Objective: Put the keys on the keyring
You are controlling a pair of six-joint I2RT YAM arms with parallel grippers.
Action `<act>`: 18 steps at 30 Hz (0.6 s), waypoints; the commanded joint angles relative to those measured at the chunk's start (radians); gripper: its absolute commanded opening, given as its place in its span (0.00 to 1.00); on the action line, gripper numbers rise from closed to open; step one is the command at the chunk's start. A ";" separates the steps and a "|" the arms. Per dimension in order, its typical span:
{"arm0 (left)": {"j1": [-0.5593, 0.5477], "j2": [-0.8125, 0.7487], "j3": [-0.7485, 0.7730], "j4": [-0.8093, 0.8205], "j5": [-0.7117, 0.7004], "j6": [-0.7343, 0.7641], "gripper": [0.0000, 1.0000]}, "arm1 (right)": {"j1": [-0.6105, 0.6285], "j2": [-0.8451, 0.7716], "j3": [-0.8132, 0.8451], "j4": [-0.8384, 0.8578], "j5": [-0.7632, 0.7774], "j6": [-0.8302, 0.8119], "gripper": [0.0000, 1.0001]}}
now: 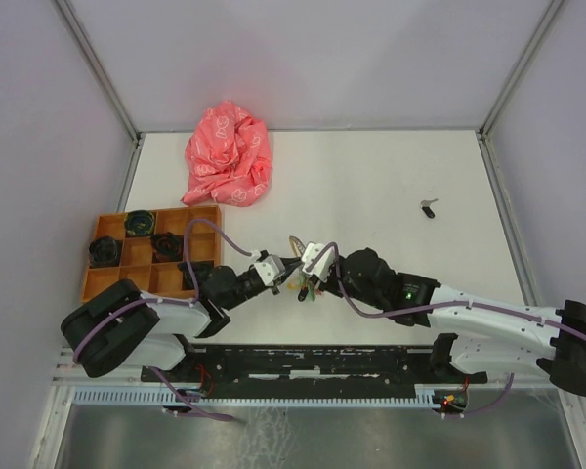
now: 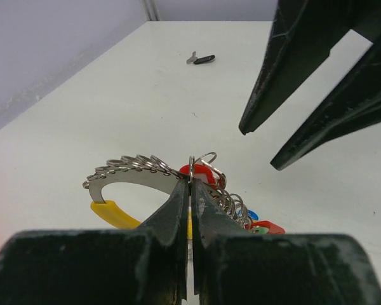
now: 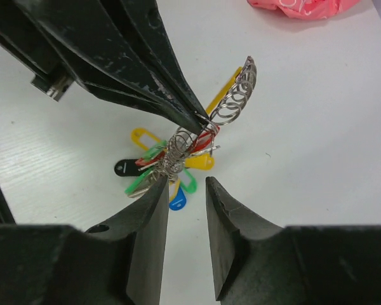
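Keys are split up at this point: the black-headed key (image 1: 429,207) lies alone on the worktop well toward the far right corner. A red plastic head (image 2: 204,173) shows right against the keyring (image 2: 133,175), which is held up near the middle of the near edge with its coloured tags (image 3: 143,136) hanging above the worktop. Whether that red one is properly threaded I cannot tell. The left tool (image 2: 190,185) is clamped tight on one split ring (image 2: 192,166) of the bunch, its tips pressed together with only the wire between them. The right tool (image 3: 185,183) hangs just beside it, jaws apart and nothing in them.

What worries me is that thin pinch. The ring is gripped edge-on at the very tips, so a nudge from the right tool could twist it free and drop the whole bunch. If the red key sits only half on the coil, it could slide off. And the black-headed key lies flat and far off, so a careless grab there could skid it toward the edge
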 commanded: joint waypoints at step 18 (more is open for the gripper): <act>0.158 -0.079 0.023 0.154 0.028 -0.297 0.03 | -0.221 -0.019 0.027 0.329 -0.166 0.013 0.54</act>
